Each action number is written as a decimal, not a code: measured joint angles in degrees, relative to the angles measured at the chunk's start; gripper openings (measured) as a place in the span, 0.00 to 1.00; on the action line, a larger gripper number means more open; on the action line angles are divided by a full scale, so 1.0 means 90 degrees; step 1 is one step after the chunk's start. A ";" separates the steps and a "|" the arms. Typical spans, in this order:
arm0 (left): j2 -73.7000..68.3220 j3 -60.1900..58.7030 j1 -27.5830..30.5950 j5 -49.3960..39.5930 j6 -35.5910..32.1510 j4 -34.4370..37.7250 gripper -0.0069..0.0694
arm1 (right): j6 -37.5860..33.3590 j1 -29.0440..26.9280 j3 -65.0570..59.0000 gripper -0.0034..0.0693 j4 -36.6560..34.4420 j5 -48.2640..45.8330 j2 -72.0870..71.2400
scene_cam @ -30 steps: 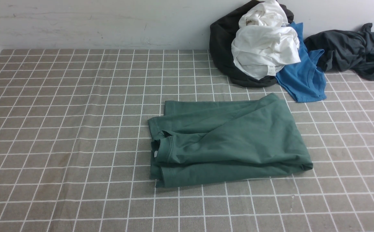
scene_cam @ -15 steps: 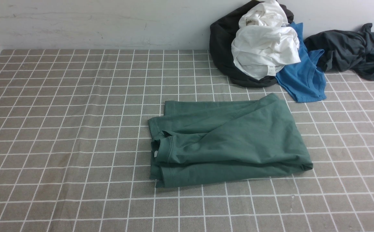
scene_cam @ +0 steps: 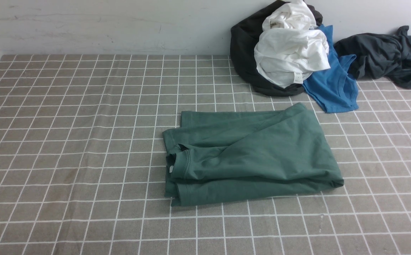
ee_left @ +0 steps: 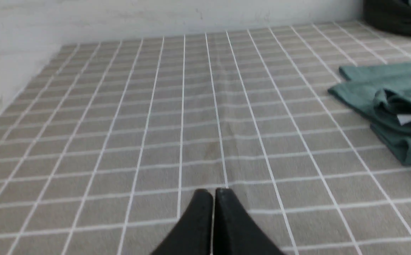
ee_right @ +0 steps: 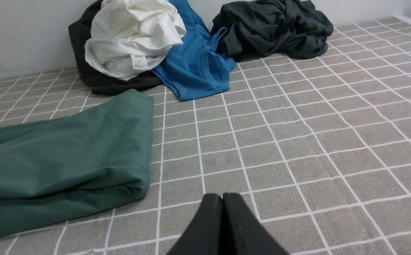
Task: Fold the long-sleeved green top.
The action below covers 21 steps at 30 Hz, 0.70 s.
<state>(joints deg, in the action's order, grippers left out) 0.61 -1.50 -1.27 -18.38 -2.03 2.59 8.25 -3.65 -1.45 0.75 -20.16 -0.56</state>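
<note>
Green top point(scene_cam: 251, 156) lies folded in a compact rectangle mid-table, collar toward the robot's left, while left gripper point(ee_left: 213, 193) and right gripper point(ee_right: 223, 197), both closed and empty, sit apart from it; judged near done, only squaring loose edges without dragging layers remains.

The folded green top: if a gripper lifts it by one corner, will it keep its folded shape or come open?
The green long-sleeved top would probably come open: it is soft jersey in loose layers, with nothing holding them together. It likely droops and sags rather than staying flat, as its rounded, creased folds suggest. Pushed along the checked tablecloth, it would probably bunch up, not slide as one block.
</note>
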 joint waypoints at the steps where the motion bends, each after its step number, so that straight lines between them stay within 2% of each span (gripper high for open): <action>1: 0.0000 -0.0016 0.0000 -0.0265 0.0000 0.0126 0.08 | 0.0000 0.0000 0.0000 0.03 0.0000 0.0000 0.0000; 21: 0.0000 -0.0016 0.0000 -0.0278 0.0000 0.0313 0.08 | -0.0027 0.0000 0.0000 0.03 0.0000 0.0000 0.0000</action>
<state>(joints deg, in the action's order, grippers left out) 0.61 -1.65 -1.27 -20.88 -2.03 5.41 8.01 -3.65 -1.45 0.75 -20.16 -0.56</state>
